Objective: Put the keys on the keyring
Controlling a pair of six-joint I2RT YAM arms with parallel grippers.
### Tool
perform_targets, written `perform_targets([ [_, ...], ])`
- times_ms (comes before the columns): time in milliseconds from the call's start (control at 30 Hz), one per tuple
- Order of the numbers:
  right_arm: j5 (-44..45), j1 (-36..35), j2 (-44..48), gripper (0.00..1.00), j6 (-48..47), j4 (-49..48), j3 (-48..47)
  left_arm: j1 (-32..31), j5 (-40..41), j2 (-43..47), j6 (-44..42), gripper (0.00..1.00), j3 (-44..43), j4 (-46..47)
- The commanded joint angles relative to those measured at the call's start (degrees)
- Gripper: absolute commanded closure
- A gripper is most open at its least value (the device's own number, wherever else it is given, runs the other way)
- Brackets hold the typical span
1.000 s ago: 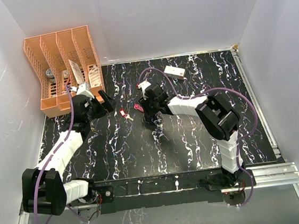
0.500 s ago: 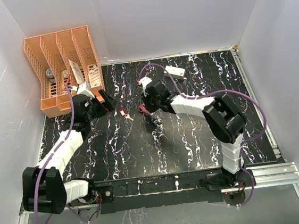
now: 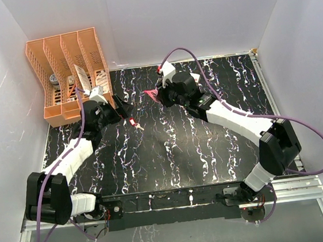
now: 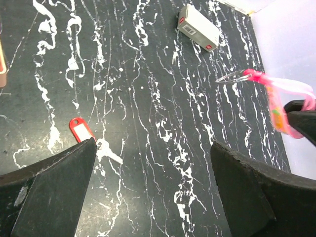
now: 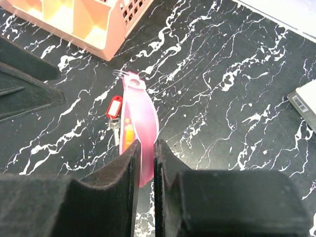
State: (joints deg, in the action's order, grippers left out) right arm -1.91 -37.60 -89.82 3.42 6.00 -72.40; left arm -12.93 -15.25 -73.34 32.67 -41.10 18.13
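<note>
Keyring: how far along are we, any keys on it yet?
Done: the right gripper is shut on the keyring by its pink tag, ring free. In hand: the left gripper hangs open over the keys. Left: the keys lie on the table, none on the ring, so grasping and threading remain.

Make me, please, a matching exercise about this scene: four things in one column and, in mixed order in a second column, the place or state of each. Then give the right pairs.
Column 1
1. keyring
2. red key tag
3. white box
4. left claw

Column 2
A. open, holding nothing
B. lying alone on the table, near its far edge
C. pinched in the right claw
D. on the table, right beside a pale key

Pairs: 1-C, 2-D, 3-B, 4-A
</note>
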Motion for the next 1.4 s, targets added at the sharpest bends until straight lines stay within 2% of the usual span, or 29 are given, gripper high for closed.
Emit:
perform_targets([
  [0, 0.0, 0.1, 2.7, 0.87, -0.5, -0.3, 1.1, -1.0, -2.2, 0.9, 0.2, 0.01, 1.0, 4.6],
  [333, 0.5, 0.1, 5.8, 0.87, -0.5, 0.3, 2.6, -3.6, -3.9, 2.1, -1.4, 0.01, 2.6, 10.1],
  [900, 0.6, 0.1, 9.0, 0.87, -0.4, 0.8, 4.1, -5.5, -5.1, 1.4, -3.5, 0.02, 4.1, 14.2],
  [1367, -1.5, 0.1, 10.8, 0.87, -0.1, 1.0, 4.8, -7.7, -5.4, -0.8, -4.9, 0.10, 4.6, 19.5],
])
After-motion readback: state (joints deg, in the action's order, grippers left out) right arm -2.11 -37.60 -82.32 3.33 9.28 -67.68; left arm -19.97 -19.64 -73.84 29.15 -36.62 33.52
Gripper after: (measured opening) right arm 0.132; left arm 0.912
